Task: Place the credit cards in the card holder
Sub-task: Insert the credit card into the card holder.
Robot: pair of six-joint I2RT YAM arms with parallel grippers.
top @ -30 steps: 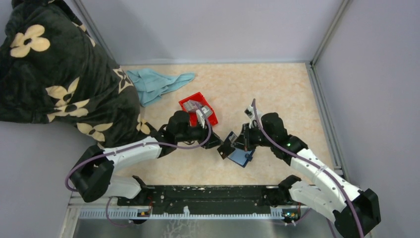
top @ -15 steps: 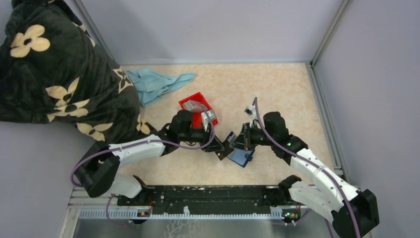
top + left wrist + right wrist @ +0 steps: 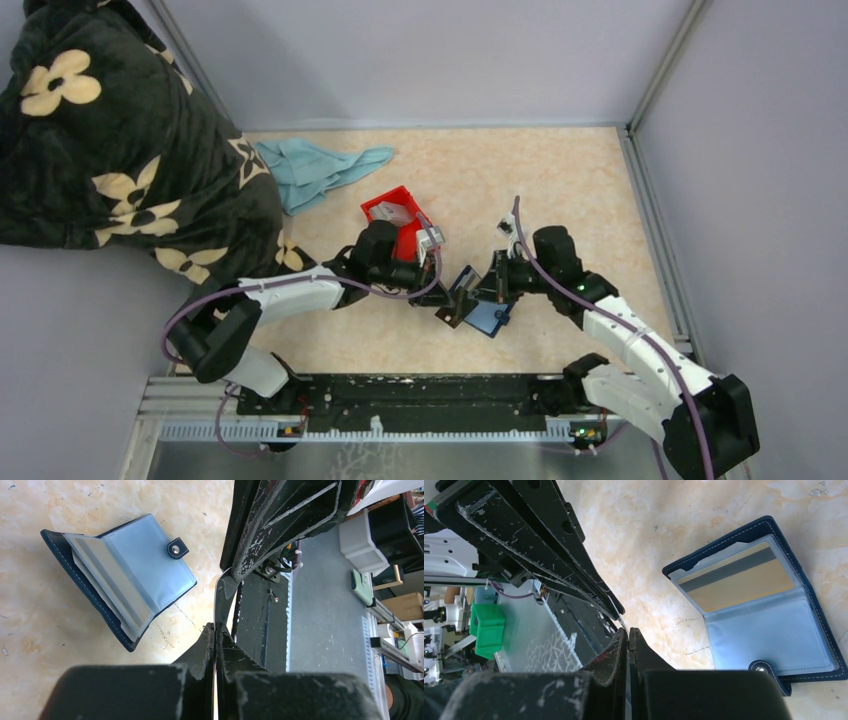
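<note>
The card holder point(image 3: 488, 318) lies open on the table, navy outside and light blue inside point(image 3: 135, 570). A tan card with a grey stripe point(image 3: 739, 577) sits in one of its slots. Just left of it, my left gripper point(image 3: 446, 298) and right gripper point(image 3: 472, 293) meet tip to tip. Both are shut on the same thin credit card point(image 3: 217, 595), which is held roughly flat between them. In the left wrist view my jaws point(image 3: 215, 627) pinch its near end. In the right wrist view my jaws point(image 3: 628, 630) pinch the opposite end.
A red bin point(image 3: 400, 235) with greyish cards point(image 3: 398, 214) in it stands behind the left gripper. A light blue cloth point(image 3: 320, 168) lies at the back left, next to a dark floral blanket point(image 3: 110, 150). Metal rails edge the table on the right point(image 3: 655, 230).
My left arm has shifted slightly at the card in the right gripper, and its jaws have shut on it. The right gripper has barely moved.
</note>
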